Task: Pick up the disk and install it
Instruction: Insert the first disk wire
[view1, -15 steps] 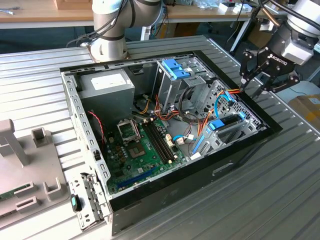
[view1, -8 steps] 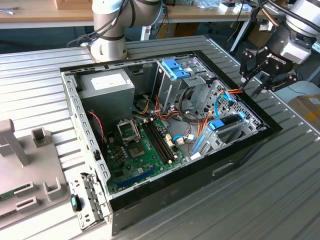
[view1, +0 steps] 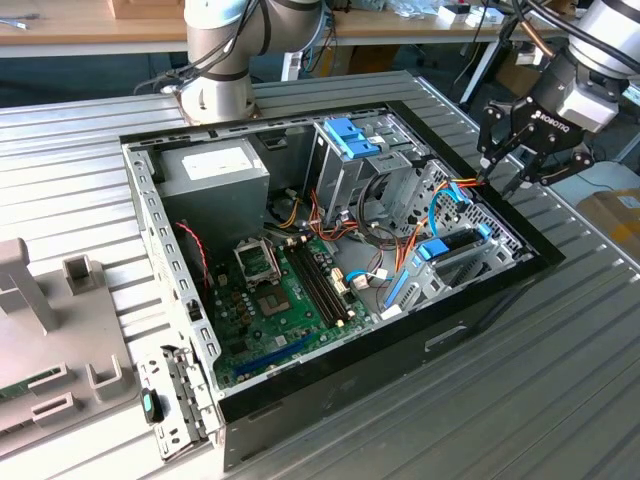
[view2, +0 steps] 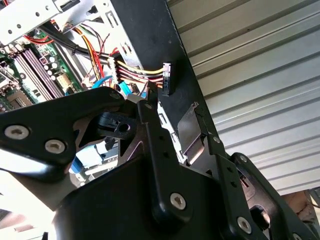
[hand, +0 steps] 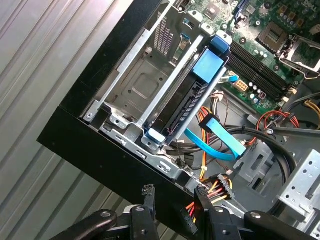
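The disk (view1: 455, 248) stands on edge in the drive bay at the corner of the open computer case (view1: 300, 385), on the exterior view's right. In the first wrist view its light-blue rail frame and dark side, the disk (hand: 205, 70), sit between the bay's metal walls. My black gripper (view1: 503, 175) hovers open just above and outside the case's rim beside that bay, holding nothing. In both wrist views the gripper (hand: 175, 200) (view2: 170, 112) hangs over the black rim, close to a black power connector (view2: 166, 77) on red and yellow wires.
A flat blue data cable (hand: 220, 142) lies loose beside the bay. The motherboard (view1: 280, 290), a grey power supply (view1: 215, 165) and a tall metal cage with a blue clip (view1: 350, 140) occupy the case. The arm's base (view1: 215, 90) stands behind it. A grey fixture (view1: 40, 330) sits at the exterior view's left.
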